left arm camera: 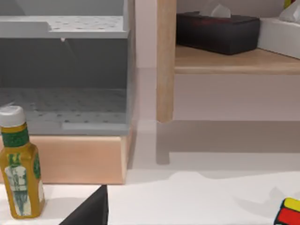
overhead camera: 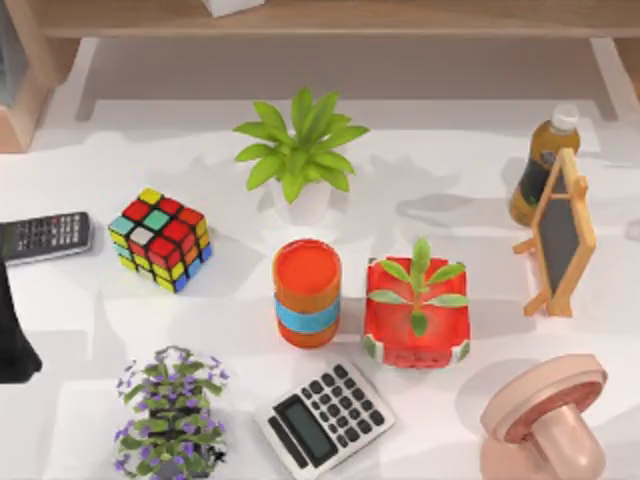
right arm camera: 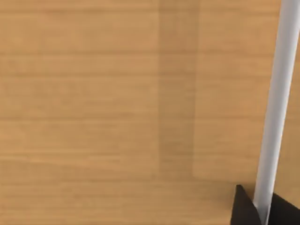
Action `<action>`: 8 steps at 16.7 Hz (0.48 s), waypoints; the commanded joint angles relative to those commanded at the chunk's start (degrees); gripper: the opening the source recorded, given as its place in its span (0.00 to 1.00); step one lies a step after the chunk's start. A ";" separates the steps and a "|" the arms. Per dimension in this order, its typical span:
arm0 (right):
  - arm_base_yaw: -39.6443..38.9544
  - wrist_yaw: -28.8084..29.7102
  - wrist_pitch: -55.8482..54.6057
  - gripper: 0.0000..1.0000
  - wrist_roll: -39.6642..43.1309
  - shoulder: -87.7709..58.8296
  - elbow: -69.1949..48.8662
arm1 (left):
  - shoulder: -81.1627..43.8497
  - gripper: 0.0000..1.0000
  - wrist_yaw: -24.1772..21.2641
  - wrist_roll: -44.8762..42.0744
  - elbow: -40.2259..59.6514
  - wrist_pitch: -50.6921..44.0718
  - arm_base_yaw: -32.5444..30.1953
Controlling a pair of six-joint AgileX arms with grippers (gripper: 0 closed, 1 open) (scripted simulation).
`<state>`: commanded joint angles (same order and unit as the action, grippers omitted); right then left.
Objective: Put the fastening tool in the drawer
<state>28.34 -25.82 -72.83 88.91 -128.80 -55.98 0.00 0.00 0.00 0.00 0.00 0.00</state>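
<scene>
The fastening tool is out of view. In the left wrist view, a grey drawer (left arm camera: 93, 125) with a dotted floor stands open on a wooden base behind the table. My left arm (overhead camera: 12, 330) is a dark shape at the table's left edge, and a dark part of its gripper (left arm camera: 89, 211) shows low in its wrist view. In the right wrist view, dark parts of my right gripper (right arm camera: 265, 213) face a wooden surface and a white bar (right arm camera: 276, 108).
The table is crowded: remote (overhead camera: 45, 236), colour cube (overhead camera: 160, 238), green plant (overhead camera: 300, 160), orange canister (overhead camera: 307, 292), red planter (overhead camera: 417, 312), calculator (overhead camera: 325, 418), purple flowers (overhead camera: 172, 410), bottle (overhead camera: 543, 160), small chalkboard (overhead camera: 560, 235), pink mushroom shape (overhead camera: 545, 420). A yellow bottle (left arm camera: 18, 173) stands before the drawer.
</scene>
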 joint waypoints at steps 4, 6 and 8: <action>-0.14 0.48 1.32 0.00 0.10 -1.23 -2.10 | 0.00 1.00 0.00 0.00 0.00 0.00 0.00; -0.93 1.51 3.52 0.00 -0.08 -3.09 -6.34 | 0.00 1.00 0.00 0.00 0.00 0.00 0.00; -2.00 2.56 6.09 0.00 -0.32 -5.19 -11.38 | 0.00 1.00 0.00 0.00 0.00 0.00 0.00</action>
<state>26.34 -23.26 -66.74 88.58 -133.99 -67.37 0.00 0.00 0.00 0.00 0.00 0.00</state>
